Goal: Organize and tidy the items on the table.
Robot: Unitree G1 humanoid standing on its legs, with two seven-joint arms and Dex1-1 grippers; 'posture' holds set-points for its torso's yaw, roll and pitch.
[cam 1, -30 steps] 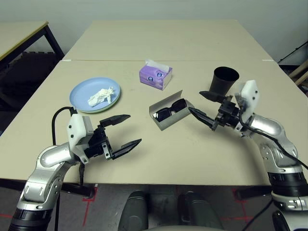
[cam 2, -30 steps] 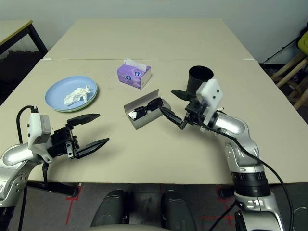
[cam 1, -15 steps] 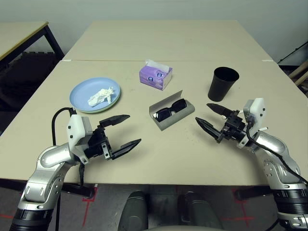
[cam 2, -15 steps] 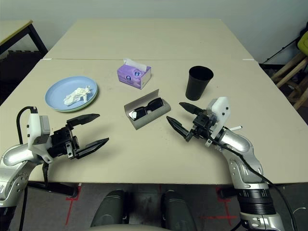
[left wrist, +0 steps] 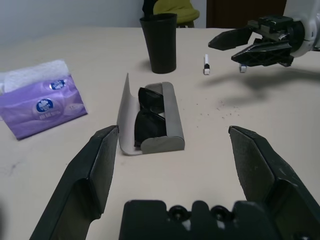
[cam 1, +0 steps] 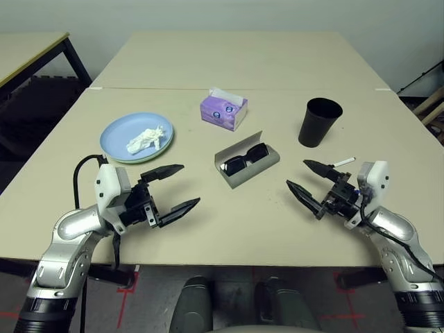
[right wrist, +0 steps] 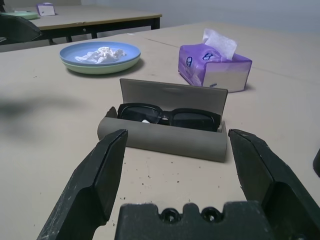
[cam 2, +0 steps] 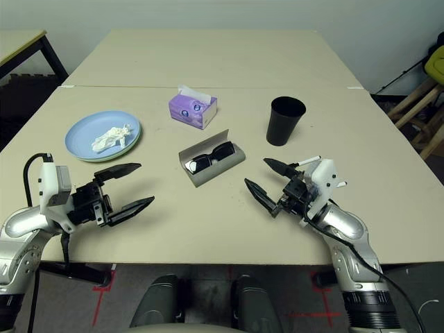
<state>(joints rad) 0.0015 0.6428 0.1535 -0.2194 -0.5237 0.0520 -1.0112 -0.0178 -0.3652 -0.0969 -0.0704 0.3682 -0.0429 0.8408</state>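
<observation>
The right hand (cam 1: 306, 180) has drawn back from the glasses case (cam 1: 248, 165), spread and empty.

Robot test lab or office room: pale beige table (cam 1: 277, 62) before plain white wall, second black-legged desk (cam 1: 31, 52) beside table, red tape marks (cam 1: 128, 295) on grey floor beneath.

A matt, smooth beige worktop (cam 1: 229, 215) is seen. The blue plate (cam 1: 118, 135) looks glossy, the tissue (cam 1: 146, 139) crumpled paper, the glasses case (right wrist: 165, 140) matt grey, the cup (cam 1: 319, 123) dull black plastic.
</observation>
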